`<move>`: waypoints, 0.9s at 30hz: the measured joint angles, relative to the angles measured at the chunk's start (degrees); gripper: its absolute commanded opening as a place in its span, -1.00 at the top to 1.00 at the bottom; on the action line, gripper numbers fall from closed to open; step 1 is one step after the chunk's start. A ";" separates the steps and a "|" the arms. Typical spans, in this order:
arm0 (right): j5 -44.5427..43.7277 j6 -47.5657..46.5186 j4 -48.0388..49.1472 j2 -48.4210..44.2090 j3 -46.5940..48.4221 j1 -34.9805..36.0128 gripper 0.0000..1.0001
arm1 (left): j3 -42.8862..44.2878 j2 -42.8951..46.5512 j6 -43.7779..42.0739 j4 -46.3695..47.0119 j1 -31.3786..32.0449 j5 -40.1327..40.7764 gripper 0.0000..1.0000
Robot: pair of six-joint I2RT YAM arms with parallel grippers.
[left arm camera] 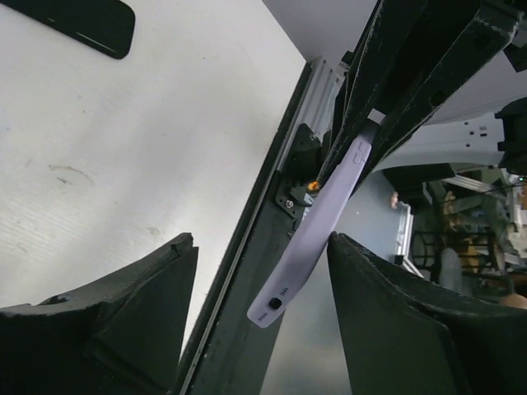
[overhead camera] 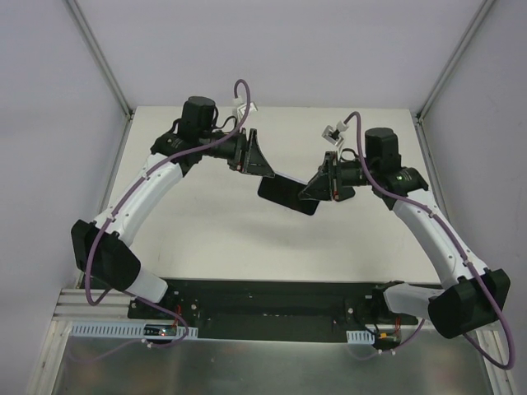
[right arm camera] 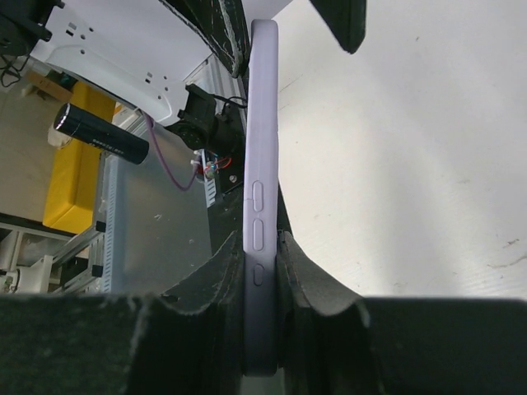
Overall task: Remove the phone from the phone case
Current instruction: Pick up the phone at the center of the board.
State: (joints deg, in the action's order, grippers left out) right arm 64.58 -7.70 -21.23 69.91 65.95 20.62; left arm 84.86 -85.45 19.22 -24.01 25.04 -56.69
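The left gripper [left arm camera: 259,240] is wide open and holds nothing. The free end of the case [left arm camera: 319,229] reaches in between its fingers; whether one finger touches it or only lies just beside it, I cannot tell. The case is lilac, held off the table [overhead camera: 206,230], and seen edge-on in both wrist views. From the left wrist it looks slightly bowed, so I judge it soft, light and rubbery. It should grip well but flex if taken by one lip, so a hold across the flat faces near an end suits it best.

Between the grippers the top view shows the phone [overhead camera: 286,196], a black slab. I judge it stiff, heavier, glossy and slippery, with fragile glass, and best pinched across its long edges. The right gripper [right arm camera: 262,247] is clamped on the case's other end.

Neither wrist view, being edge-on, shows whether the case is empty. From above I cannot tell whether the phone lies on the table or sits in the case, and the right gripper covers its right end. A black rounded corner, flat on the table, is cut off at the top of the left wrist view; it is another object, not the phone.
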 measured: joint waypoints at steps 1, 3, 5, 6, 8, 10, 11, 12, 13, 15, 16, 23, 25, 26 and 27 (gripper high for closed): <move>-0.37 -0.46 -0.37 -0.02 0.09 -0.02 1.00 | -0.57 0.00 1.64 1.29 0.00 -0.22 -0.19; -1.27 -1.44 -1.38 -0.04 0.26 -0.04 1.00 | -1.68 0.00 4.63 3.50 0.00 -0.74 -0.14; -1.75 -2.19 -2.23 -0.04 0.26 -0.04 1.00 | -2.47 0.00 6.36 5.05 0.00 -1.38 -0.15; -1.88 -2.45 -2.60 -0.04 0.26 -0.02 1.00 | -2.80 0.00 7.17 5.90 0.00 -1.57 -0.21; -2.25 -2.78 -2.97 -0.07 0.26 0.07 1.00 | -3.39 0.02 8.00 7.21 0.00 -2.01 -0.30; -2.60 -2.99 -3.06 -0.04 0.26 0.07 1.00 | -4.46 0.09 8.61 9.11 0.00 -3.08 -0.36; -2.75 -3.06 -3.06 -0.04 0.26 0.09 1.00 | -5.18 0.17 8.74 9.97 0.00 -3.54 -0.37; -2.86 -3.08 -3.06 -0.04 0.26 0.13 1.00 | -5.92 0.22 8.87 10.73 0.00 -4.26 -0.37; -2.93 -3.08 -3.06 -0.04 0.26 0.15 1.00 | -6.69 0.28 8.87 11.43 0.02 -4.92 -0.36; -2.95 -3.06 -3.06 -0.07 0.26 0.15 1.00 | -7.96 0.39 8.81 12.57 0.07 -6.32 -0.26; -2.93 -3.04 -3.04 -0.04 0.26 0.15 1.00 | -8.50 0.50 8.61 12.90 0.13 -6.82 -0.16; -2.54 -2.27 -2.97 -0.04 0.26 0.15 1.00 | -9.86 1.16 6.43 14.40 2.80 -9.29 0.61; -1.88 -2.01 -2.99 -0.15 0.26 0.15 1.00 | -9.86 1.16 5.42 14.75 3.13 -9.92 0.87; -1.38 -1.70 -2.99 -0.15 0.26 0.13 1.00 | -9.86 1.16 4.66 15.23 3.13 -10.88 1.00; -0.81 -1.42 -3.02 -0.15 0.26 0.09 1.00 | -9.84 1.22 3.85 15.87 3.17 -12.09 1.00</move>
State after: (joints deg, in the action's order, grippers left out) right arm 63.77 -9.13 -24.25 69.76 66.22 20.71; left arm 75.02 -84.23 23.07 -8.14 28.21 -68.77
